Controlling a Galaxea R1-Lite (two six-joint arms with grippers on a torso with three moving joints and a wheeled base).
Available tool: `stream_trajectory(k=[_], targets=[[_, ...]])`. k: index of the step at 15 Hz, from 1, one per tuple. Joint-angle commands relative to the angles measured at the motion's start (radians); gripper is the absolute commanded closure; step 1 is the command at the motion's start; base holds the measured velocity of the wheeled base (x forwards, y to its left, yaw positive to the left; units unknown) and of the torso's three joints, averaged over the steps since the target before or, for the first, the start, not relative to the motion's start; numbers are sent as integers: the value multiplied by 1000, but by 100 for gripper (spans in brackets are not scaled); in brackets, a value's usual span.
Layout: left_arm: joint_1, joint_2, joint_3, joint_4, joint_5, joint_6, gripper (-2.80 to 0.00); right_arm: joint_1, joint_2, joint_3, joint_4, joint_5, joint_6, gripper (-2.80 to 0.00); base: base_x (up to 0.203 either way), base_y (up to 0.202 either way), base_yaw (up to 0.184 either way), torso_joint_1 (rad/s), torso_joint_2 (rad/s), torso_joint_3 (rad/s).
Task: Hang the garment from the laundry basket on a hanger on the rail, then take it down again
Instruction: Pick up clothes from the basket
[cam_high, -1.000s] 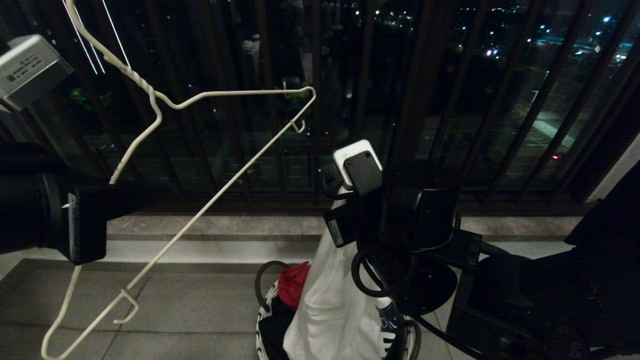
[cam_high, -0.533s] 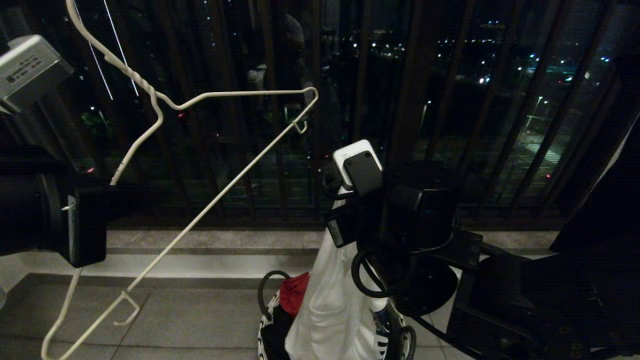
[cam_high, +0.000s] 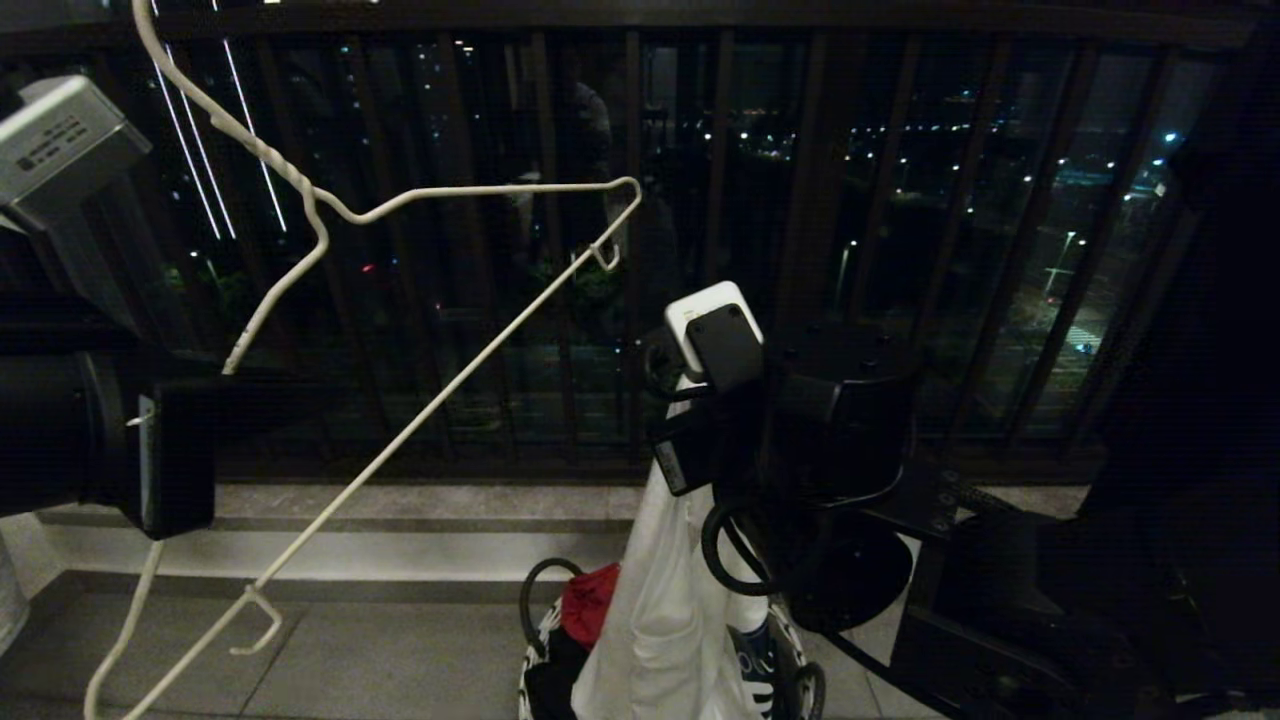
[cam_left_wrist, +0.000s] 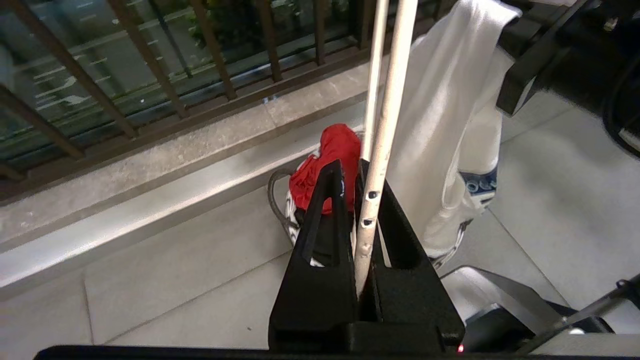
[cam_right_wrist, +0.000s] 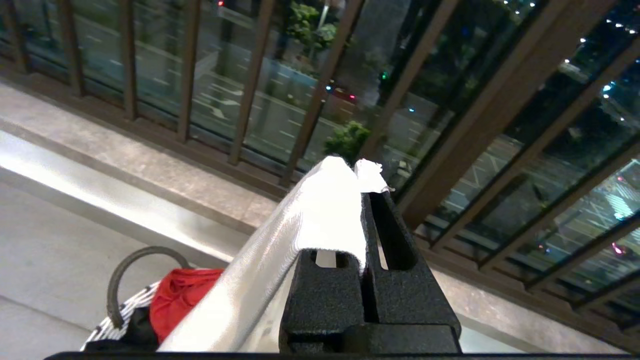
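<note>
Night lights are showing through the dark brown balcony railing (cam_high: 820, 200) that is filling the background of the head view. On the left side of that view the left gripper (cam_left_wrist: 356, 172) is clamping the white wire hanger (cam_high: 420, 420), its two black fingers (cam_left_wrist: 320, 220) pressed tight on one chipped arm of the wire. The hanger is hanging in the air, tilted, with its twisted neck running up toward the top left corner of the head view and its long bar slanting down toward the bottom left; one small hook (cam_high: 603, 258) is sitting near the upper end of the bar and another near the lower end.

Near the middle of the head view the right gripper (cam_right_wrist: 362, 187) is pinching a fold of the white garment (cam_high: 665, 600), the cloth draped over one finger and squeezed between both. The garment is hanging straight down from that grip, and its lower part, with a bit of dark blue print showing, is reaching into the laundry basket (cam_high: 545, 620). The basket is standing on the pale tiled floor (cam_high: 400, 650) just before the stone ledge (cam_high: 430, 500) at the foot of the railing. A red cloth (cam_high: 588, 605) is lying in the basket beside the garment, under the dark loop handle (cam_right_wrist: 135, 270), with something black below it.
</note>
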Motion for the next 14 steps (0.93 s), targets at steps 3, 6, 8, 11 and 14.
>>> stream_trajectory(k=[3, 6, 8, 11, 14], targets=[[0, -12, 23, 7, -2, 28, 0, -10, 9, -2, -5, -3, -2, 0, 0, 0, 0, 3, 22, 52], [-1, -16, 7, 144, 0, 71, 0, -42, 11, -16, -5, 10, 0, 0, 0, 0, 0, 0, 0, 0], [-1, -36, -43, 311, -1, 129, 0, -68, 16, -29, -4, 32, 2, 0, 0, 0, 0, 0, 0, 0], [0, -66, -51, 347, 35, 148, 0, -90, 31, -76, 15, 39, 45, 0, 0, 0, 0, 0, 0, 0], [0, -49, -44, 393, 50, 183, 0, -95, 47, -151, 155, 52, 48, 0, 0, 0, 0, 0, 0, 0]])
